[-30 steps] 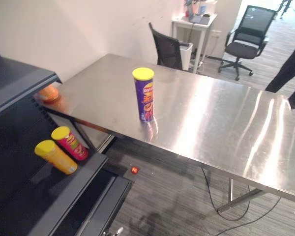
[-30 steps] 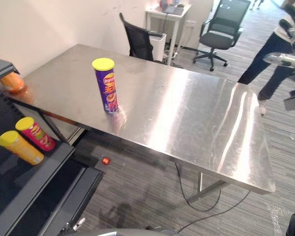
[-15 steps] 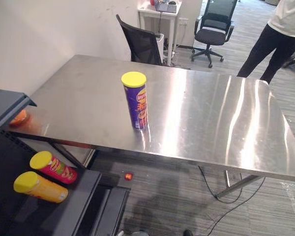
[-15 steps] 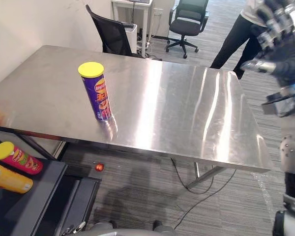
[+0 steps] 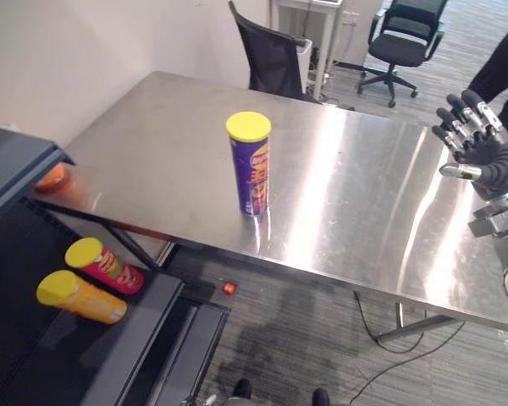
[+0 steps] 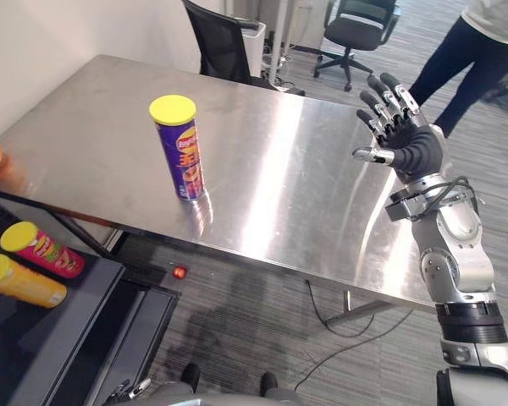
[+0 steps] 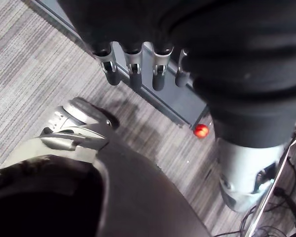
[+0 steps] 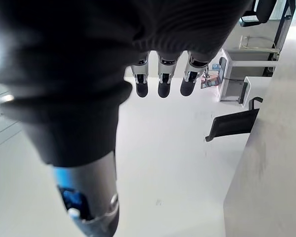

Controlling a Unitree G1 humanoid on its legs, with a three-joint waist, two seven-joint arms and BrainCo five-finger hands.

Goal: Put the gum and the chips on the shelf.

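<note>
The purple chips can stands upright, yellow lid on, a little left of centre in the left eye view, on the steel table and touched by neither hand; the right hand is raised at the right of the frame above the table's right end — fingers straight and spread, thumb out, holding nothing; the left hand shows in its wrist view over the floor, fingers hanging relaxed and empty. At lower left, a red can and a yellow can stand side by side on the dark shelf; a small orange thing sits at the table's left corner — whether it is the gum I cannot tell.
</note>
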